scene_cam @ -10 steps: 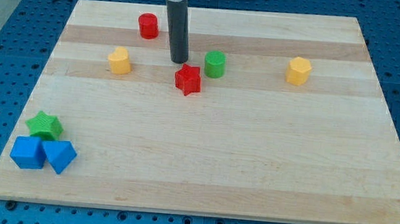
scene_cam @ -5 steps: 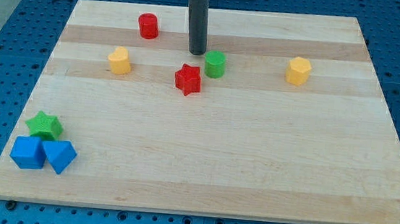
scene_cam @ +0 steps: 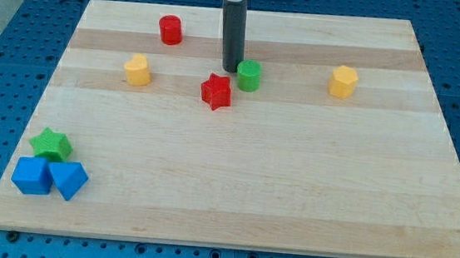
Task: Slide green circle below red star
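The green circle (scene_cam: pixel 248 75) stands on the wooden board (scene_cam: pixel 293 176), just up and to the right of the red star (scene_cam: pixel 216 92). My tip (scene_cam: pixel 231 69) is right at the green circle's left edge, touching or nearly touching it, and just above the red star. The rod rises straight up from there to the view's top.
A red cylinder (scene_cam: pixel 170 29) sits at upper left. A yellow block (scene_cam: pixel 137 69) lies left of the star, another yellow block (scene_cam: pixel 343 81) at right. A green star (scene_cam: pixel 51 143) and two blue blocks (scene_cam: pixel 33 176) (scene_cam: pixel 69 179) cluster at lower left.
My tip moved right and up from beside the red star's top, then came down a little next to the green circle's left side. The blocks have barely shifted.
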Controlling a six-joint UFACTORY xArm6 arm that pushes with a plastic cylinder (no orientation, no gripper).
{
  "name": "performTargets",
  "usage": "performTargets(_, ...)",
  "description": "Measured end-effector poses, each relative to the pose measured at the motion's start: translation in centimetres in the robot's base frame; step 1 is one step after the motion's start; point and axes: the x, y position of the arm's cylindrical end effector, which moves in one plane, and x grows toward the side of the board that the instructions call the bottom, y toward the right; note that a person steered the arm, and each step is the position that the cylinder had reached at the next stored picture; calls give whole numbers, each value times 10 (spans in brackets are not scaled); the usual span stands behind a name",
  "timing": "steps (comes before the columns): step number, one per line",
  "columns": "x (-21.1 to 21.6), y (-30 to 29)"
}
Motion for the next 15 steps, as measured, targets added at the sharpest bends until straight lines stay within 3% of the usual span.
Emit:
performTargets(7, -3, 10)
performTargets(15, 6, 63)
